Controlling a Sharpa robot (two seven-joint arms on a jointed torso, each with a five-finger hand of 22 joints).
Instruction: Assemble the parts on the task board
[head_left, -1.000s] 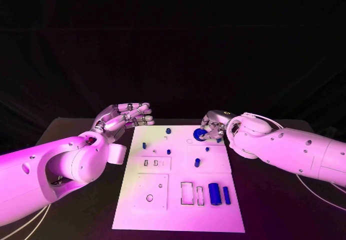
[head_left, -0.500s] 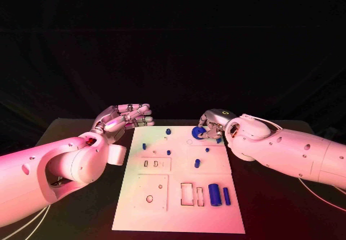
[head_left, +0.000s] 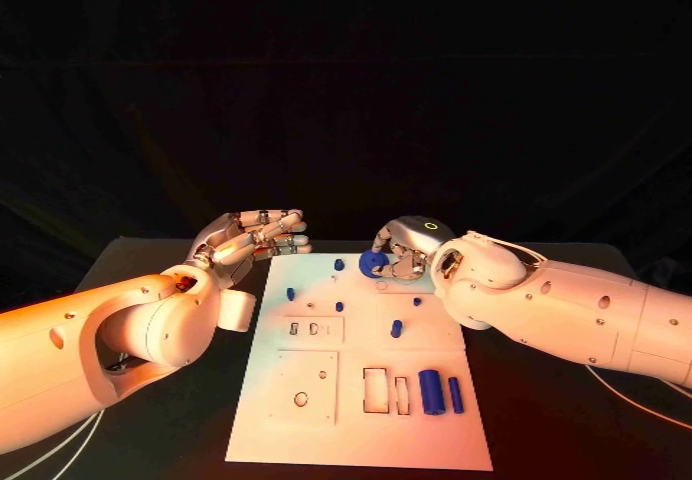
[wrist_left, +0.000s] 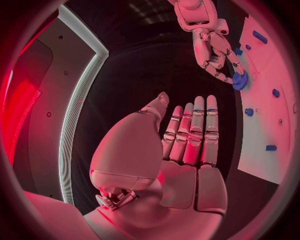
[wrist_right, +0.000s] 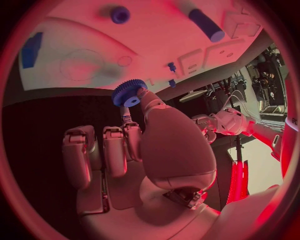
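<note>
The white task board (head_left: 361, 430) lies in the middle of the black table. My right hand (head_left: 408, 248) hovers over its far end and pinches a blue toothed gear (head_left: 374, 263) between thumb and a finger; the right wrist view shows the gear (wrist_right: 129, 92) at the fingertips of that hand (wrist_right: 131, 150), above the board (wrist_right: 81, 45). My left hand (head_left: 257, 235) floats beside the board's far left corner, fingers stretched out and holding nothing. In the left wrist view the left hand (wrist_left: 187, 145) is flat, with the right hand (wrist_left: 209, 42) and gear (wrist_left: 240, 81) beyond it.
Several small blue pegs (head_left: 339, 306) stand in the board's far half. A thick blue cylinder (head_left: 430, 388) and a thinner one (head_left: 456, 394) lie near its right edge, beside two rectangular slots (head_left: 374, 388). A round hole (head_left: 302, 398) sits in the near left plate.
My right hand has carried the gear a little to the left over the board's far end. The left hand has stayed where it was.
</note>
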